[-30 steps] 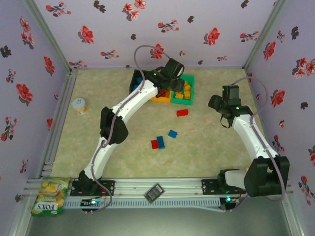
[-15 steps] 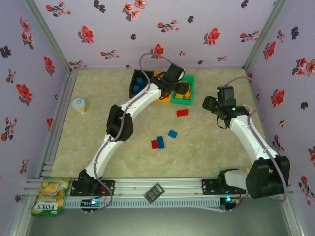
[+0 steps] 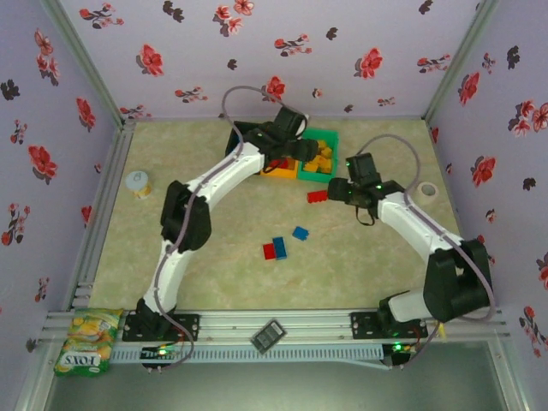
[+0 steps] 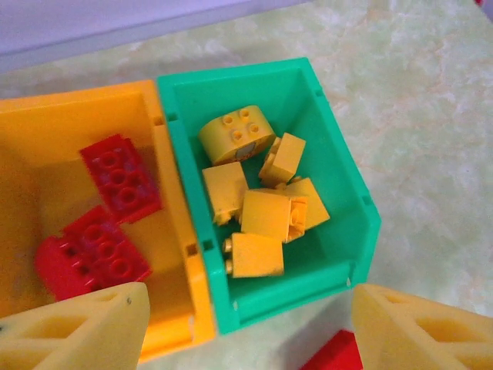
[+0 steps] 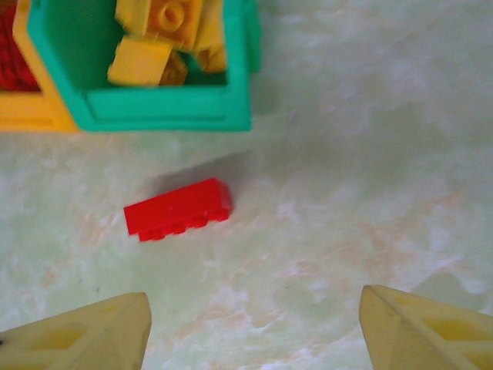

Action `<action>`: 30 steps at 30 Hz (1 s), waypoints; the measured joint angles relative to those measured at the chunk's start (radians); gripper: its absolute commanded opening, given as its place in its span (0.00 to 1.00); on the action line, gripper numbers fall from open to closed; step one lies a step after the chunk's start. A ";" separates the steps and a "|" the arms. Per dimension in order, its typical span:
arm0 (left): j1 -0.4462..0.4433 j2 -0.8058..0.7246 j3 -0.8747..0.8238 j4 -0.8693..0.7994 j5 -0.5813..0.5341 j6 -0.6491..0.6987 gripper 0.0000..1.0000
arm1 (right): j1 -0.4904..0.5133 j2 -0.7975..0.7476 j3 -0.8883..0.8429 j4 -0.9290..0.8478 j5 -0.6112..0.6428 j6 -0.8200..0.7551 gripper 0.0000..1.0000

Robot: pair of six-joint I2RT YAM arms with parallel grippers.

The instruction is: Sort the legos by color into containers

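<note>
1. Three bins stand in a row at the far middle of the table (image 3: pixel 377 274): a black bin (image 3: pixel 234 139), an orange bin (image 4: pixel 77 116) and a green bin (image 4: pixel 347 177). The orange and green ones touch side by side.
2. Four bricks lie loose on the table. A lone red brick (image 3: pixel 318 196) sits just in front of the green bin. Nearer the arms are a lone blue brick (image 3: pixel 300 232) and a blue brick (image 3: pixel 279 246) touching a second red one (image 3: pixel 269 251).
3. The left wrist view looks down into the bins. The green bin holds six yellow bricks (image 4: pixel 266 214), one with a rounded end. The orange bin holds red bricks (image 4: pixel 121 176), at least two.
4. The left gripper (image 4: pixel 248 308) hangs above the seam between the orange and green bins, fingers spread wide with nothing between them.
5. The right wrist view shows the lone red brick lying flat on its side, apart from the green bin's near wall. The right gripper (image 5: pixel 254 308) hovers short of it, fingers wide apart and empty.
6. The top view adds a small pale cup (image 3: pixel 137 183) at the left, a roll of tape (image 3: pixel 426 189) at the right, and a yellow-green snack packet (image 3: pixel 88 341) on the near rail.
7. The tabletop is mottled beige-green, like marble. The lavender walls (image 3: pixel 171 60) carry red and black flowers.
</note>
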 measured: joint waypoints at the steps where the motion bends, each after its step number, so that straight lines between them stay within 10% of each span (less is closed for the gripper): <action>1: 0.000 -0.037 -0.031 0.003 -0.007 0.000 0.72 | 0.018 0.018 0.000 0.007 0.002 -0.005 0.79; 14: 0.003 -0.374 -0.450 -0.003 -0.043 -0.043 0.74 | 0.104 0.210 0.034 0.095 0.032 -0.112 0.90; 30: 0.004 -0.475 -0.527 -0.010 -0.080 -0.048 0.75 | 0.107 0.370 0.107 0.183 0.033 -0.198 0.90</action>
